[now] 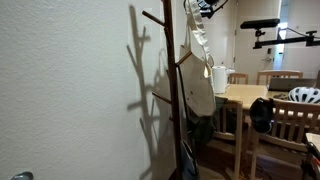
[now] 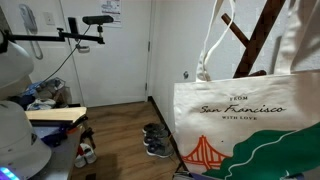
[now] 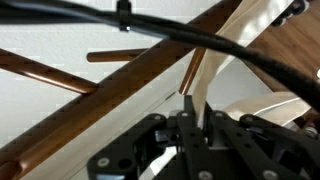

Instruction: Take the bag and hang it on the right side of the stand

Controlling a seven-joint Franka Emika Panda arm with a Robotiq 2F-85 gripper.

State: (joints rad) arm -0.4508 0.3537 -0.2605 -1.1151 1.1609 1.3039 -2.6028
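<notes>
Your gripper (image 3: 197, 102) sits at the bottom of the wrist view, its fingers (image 3: 186, 118) drawn close together with the pale strap (image 3: 200, 66) of the tote bag running down between them, so you appear to have it pinched, though the contact itself is dark and hard to read. In an exterior view the gripper (image 1: 207, 8) is up at the top edge, to the right of the wooden stand's pole, and the tote bag (image 1: 200, 85) hangs below it just beside the pole, on the side facing the table (image 1: 245, 97) and clear of the floor. You cannot tell from any view whether the strap is looped over a peg. Close up in an exterior view, the bag (image 2: 245, 120) shows its San Francisco lettering and a bridge print, its strap (image 2: 212, 40) rising steeply in front of the stand (image 2: 255, 35). A black cable (image 3: 120, 18) crosses the top of the wrist view in front of the stand's slanted pegs (image 3: 110, 105). A white helmet (image 1: 305, 95) rests on the table, and shoes (image 2: 155, 140) lie on the floor by the wall.
</notes>
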